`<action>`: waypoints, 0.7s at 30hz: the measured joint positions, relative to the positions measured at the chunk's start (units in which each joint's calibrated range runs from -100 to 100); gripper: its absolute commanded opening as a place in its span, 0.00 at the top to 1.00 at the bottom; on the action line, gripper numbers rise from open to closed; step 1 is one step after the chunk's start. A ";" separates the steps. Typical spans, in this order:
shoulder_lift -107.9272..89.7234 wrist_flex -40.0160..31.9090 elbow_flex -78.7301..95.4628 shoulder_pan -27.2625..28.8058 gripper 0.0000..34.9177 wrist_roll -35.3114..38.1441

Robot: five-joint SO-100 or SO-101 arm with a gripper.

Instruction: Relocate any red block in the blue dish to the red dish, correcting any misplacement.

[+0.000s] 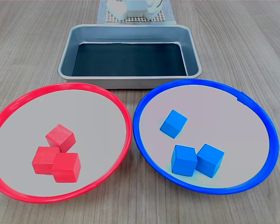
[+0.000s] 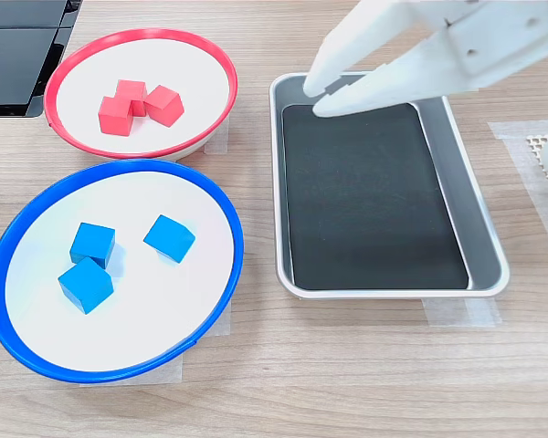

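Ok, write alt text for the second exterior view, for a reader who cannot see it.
Three red blocks sit in the red dish and three blue blocks in the blue dish, so no colour is misplaced. The white gripper, empty, hangs over an empty metal tray on a wooden table.

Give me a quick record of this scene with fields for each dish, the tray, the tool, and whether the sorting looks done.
red-rimmed round dish: holds three small red cubes, clustered together
blue-rimmed round dish: holds three small blue cubes, no red cube in it
rectangular metal tray: nothing in it, dark liner on the bottom
white tool: above the tray's far end in the second exterior view, holding nothing, jaws slightly apart
sorting: looks done, no misplaced block
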 measured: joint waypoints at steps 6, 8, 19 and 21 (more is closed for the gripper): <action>-16.45 9.22 10.53 -0.53 0.99 0.00; -20.03 11.99 12.52 -0.53 0.99 0.00; -29.92 17.29 21.05 -0.53 0.99 0.73; -31.03 17.78 22.05 -0.53 0.99 1.03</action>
